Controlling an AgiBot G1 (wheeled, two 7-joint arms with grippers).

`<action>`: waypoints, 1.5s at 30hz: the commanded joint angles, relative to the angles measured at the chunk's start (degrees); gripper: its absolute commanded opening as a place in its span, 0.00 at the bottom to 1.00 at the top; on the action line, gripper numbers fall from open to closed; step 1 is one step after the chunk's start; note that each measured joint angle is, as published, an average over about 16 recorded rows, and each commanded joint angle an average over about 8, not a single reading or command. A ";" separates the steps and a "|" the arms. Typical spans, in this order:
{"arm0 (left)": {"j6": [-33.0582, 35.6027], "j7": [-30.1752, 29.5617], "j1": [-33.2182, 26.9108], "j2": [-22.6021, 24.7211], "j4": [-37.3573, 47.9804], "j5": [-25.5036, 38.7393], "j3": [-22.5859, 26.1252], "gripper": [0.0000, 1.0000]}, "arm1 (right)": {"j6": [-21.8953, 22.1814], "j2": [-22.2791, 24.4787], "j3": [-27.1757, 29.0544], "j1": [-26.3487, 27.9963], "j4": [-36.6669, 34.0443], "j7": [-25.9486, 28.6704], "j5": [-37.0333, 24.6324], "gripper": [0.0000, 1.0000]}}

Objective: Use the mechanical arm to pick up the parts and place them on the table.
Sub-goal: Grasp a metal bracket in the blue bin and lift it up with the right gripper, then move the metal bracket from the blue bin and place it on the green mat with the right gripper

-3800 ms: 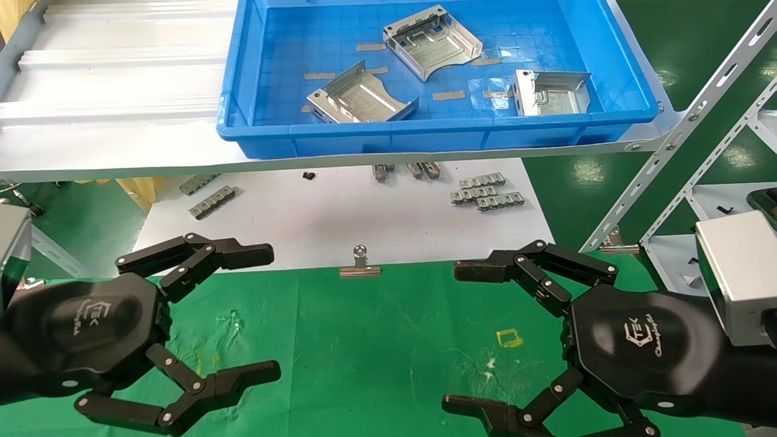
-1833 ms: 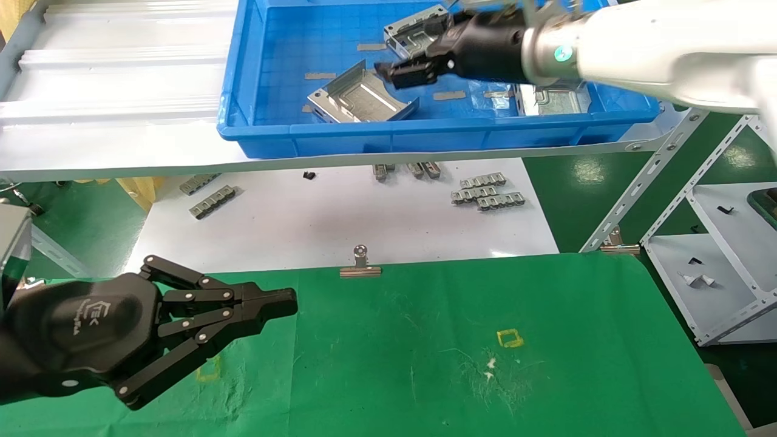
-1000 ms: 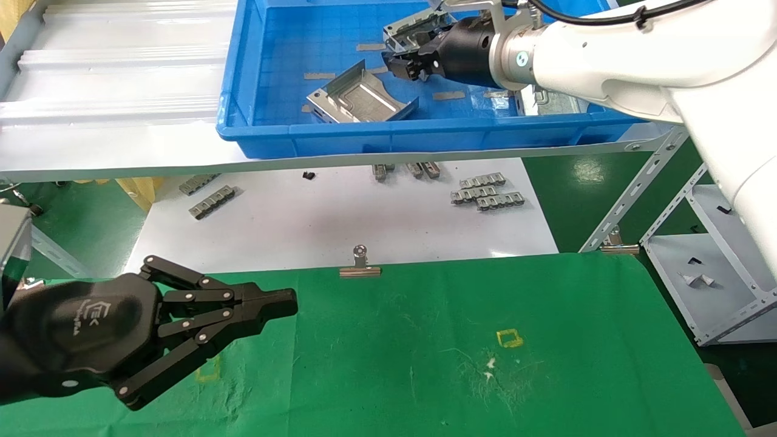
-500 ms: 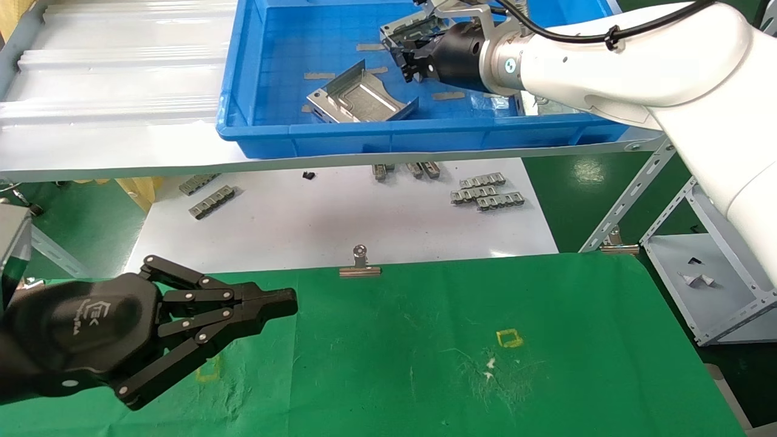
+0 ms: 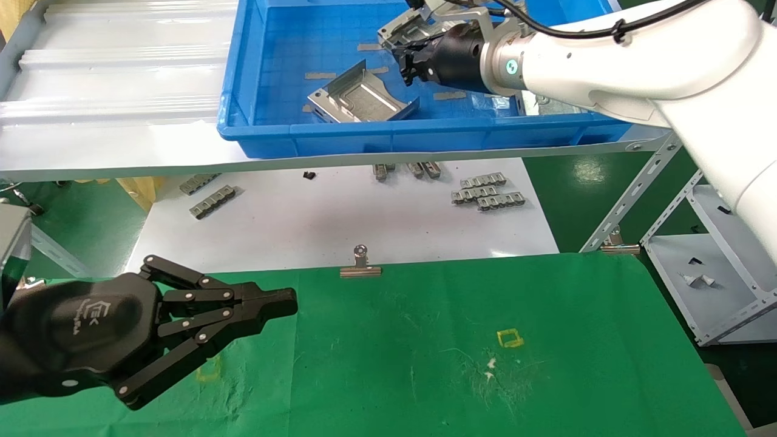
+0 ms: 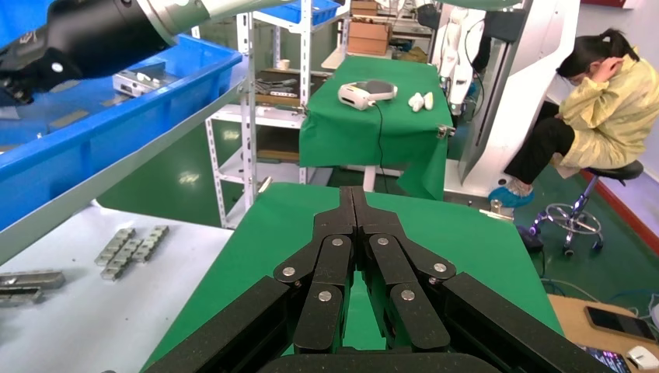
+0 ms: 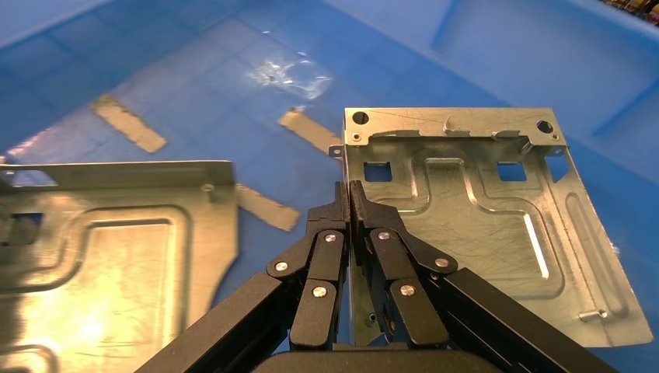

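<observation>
- Parking my left gripper [image 5: 276, 301] low over the left end of the green table [image 5: 425, 364], fingers pressed together with nothing between them; it's out of the way so the drop zone on the cloth is free.
- Reading the left wrist view: same story, left gripper [image 6: 351, 203] closed tip to tip and empty, pointing along the cloth.
- Blue bin [image 5: 303, 136] sits up on the grey shelf [image 5: 121, 73], above and behind the table; the three large metal parts are in it.
- Front-left part [image 5: 361, 100] lies flat on the bin floor, walls up, untouched.
- My right gripper [image 5: 408, 60] is reached into the bin at the rear part [image 5: 400, 27]. In the right wrist view the fingers [image 7: 339, 214] are pinched onto the folded-up side wall of that part [image 7: 482, 225], since a thin upright edge is the only thing the tips can bite on.
- That part looks tilted off the floor in the head view, so I judge it's gripped and starting to lift.
- Third part [image 5: 543, 106] lies mostly hidden behind my right arm.
- Risk: a thin-wall pinch lets the part swing on the way to the table.
</observation>
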 commanded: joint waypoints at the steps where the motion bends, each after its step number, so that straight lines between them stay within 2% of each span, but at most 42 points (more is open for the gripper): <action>1: 0.00 0.00 0.00 0.00 0.00 0.00 0.00 0.61 | 0.25 0.04 0.10 0.41 -0.55 -1.13 1.07 0.00; 4: 0.00 0.00 0.00 0.00 0.00 0.00 0.00 0.97 | -0.09 0.70 0.83 1.99 -1.35 -3.56 2.36 0.00; 5: 0.00 0.00 0.00 0.00 0.00 0.00 0.00 1.00 | -0.76 1.13 1.11 2.60 -1.40 -4.44 2.80 0.00; 7: 0.00 0.00 0.00 0.00 0.00 0.00 0.00 1.00 | -3.53 2.63 1.72 3.85 -0.77 -6.31 3.85 0.00; 9: 0.00 0.00 0.00 0.00 0.00 0.00 0.00 1.00 | -8.33 5.02 2.52 4.98 0.90 -8.48 5.37 0.00; 16: 0.00 0.00 0.00 0.00 0.00 0.00 0.00 1.00 | -33.77 17.31 7.11 5.35 10.62 -20.86 15.15 0.00; 19: 0.00 0.00 0.00 0.00 0.00 0.00 0.00 1.00 | -43.17 21.67 8.82 4.29 12.82 -26.22 19.15 0.00; 23: 0.00 0.00 0.00 0.00 0.00 0.00 0.00 1.00 | -53.57 26.63 9.63 3.01 14.57 -30.54 22.37 0.00; 26: 0.00 0.00 0.00 0.00 0.00 0.00 0.00 1.00 | -59.27 30.57 8.96 1.48 17.22 -32.58 24.16 0.00; 29: 0.00 0.00 0.00 0.00 0.00 0.00 0.00 1.00 | -62.21 35.10 6.86 -0.78 21.70 -34.08 26.19 0.00; 33: 0.00 0.00 0.00 0.00 0.00 0.00 0.00 1.00 | -62.47 40.89 2.37 -3.66 27.58 -36.48 27.78 0.00; 36: 0.00 0.00 0.00 0.00 0.00 0.00 0.00 1.00 | -62.21 43.64 -1.18 -5.72 29.13 -39.77 27.70 0.00; 40: 0.00 0.00 0.00 0.00 0.00 0.00 0.00 1.00 | -61.64 44.12 -5.14 -9.00 26.78 -46.29 26.46 0.00; 45: 0.00 0.00 0.00 0.00 0.00 0.00 0.00 1.00 | -60.28 40.88 -8.33 -11.60 19.14 -55.81 22.49 0.00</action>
